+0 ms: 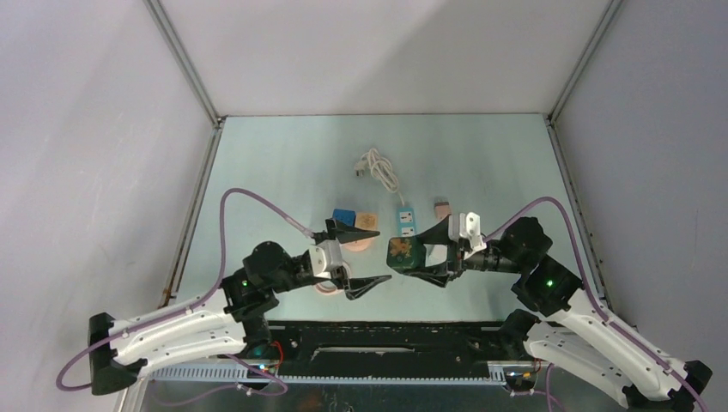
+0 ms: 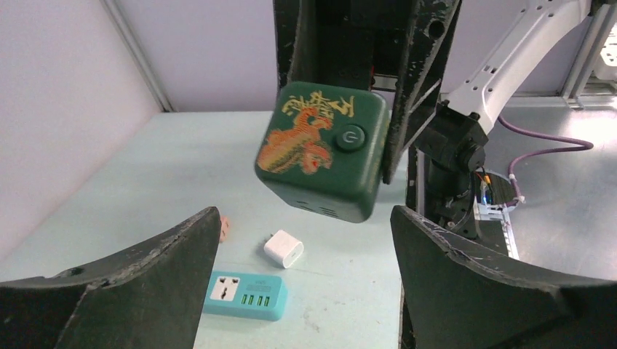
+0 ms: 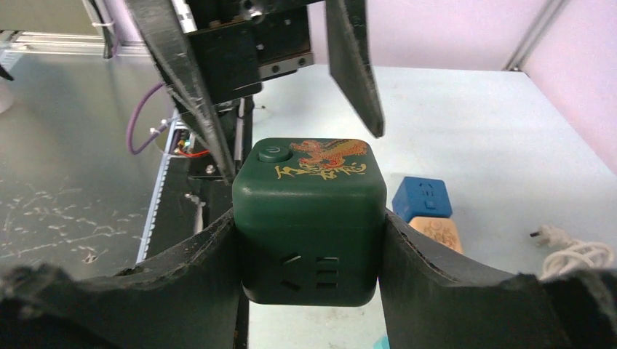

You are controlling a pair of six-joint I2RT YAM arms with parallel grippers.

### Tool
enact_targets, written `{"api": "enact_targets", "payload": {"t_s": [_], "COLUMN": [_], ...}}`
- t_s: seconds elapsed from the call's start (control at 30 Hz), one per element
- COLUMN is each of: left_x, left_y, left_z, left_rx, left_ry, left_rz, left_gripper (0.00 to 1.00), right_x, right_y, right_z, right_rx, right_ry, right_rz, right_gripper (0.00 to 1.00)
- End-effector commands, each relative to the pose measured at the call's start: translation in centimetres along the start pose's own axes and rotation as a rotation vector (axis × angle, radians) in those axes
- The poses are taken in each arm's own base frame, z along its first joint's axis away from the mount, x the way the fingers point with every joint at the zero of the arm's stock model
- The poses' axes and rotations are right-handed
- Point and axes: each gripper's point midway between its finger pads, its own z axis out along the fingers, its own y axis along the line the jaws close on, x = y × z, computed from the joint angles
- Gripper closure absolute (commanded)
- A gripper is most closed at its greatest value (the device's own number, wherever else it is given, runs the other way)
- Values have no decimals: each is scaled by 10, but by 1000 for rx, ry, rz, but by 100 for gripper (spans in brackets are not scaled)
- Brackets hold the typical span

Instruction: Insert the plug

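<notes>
— Two grippers up off the table. How far along are you?

— Early, I'd say. My right gripper is clamped on the green socket cube, one finger on each side face. It holds the cube in the air just past my bases, and slots show on the face toward my wrist camera. My left gripper is spread wide with nothing in it, hovering just beside the cube.

— And the plug?

— Not in hand, not inserted. On the table beyond the cube lie a teal power strip and, just beside it, a white charger. Farther back the white cable lies coiled, its plug free. Which plug is meant I cannot tell.

— What's left?

— Nearly everything, in my judgement: pick up a plug, line its prongs with a socket, push it home.
</notes>
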Motion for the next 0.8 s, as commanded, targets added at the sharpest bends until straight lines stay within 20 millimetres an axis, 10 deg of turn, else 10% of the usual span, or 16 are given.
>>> {"api": "enact_targets", "payload": {"t_s": [0.0, 0.47, 0.77], "left_x": [-38, -47, -45], "left_y": [-9, -22, -12], "left_z": [2, 19, 20], "left_rx": [104, 228, 174], "left_ry": [-127, -140, -129], "left_rz": [65, 96, 96], "left_gripper": [10, 30, 100], "right_x": [-19, -16, -13], "right_y": [14, 20, 11], "right_z": [0, 9, 9], "right_rx": [-74, -95, -42], "right_ry": [-62, -59, -41], "right_rz": [-55, -64, -64], "right_gripper": [100, 100, 100]}}
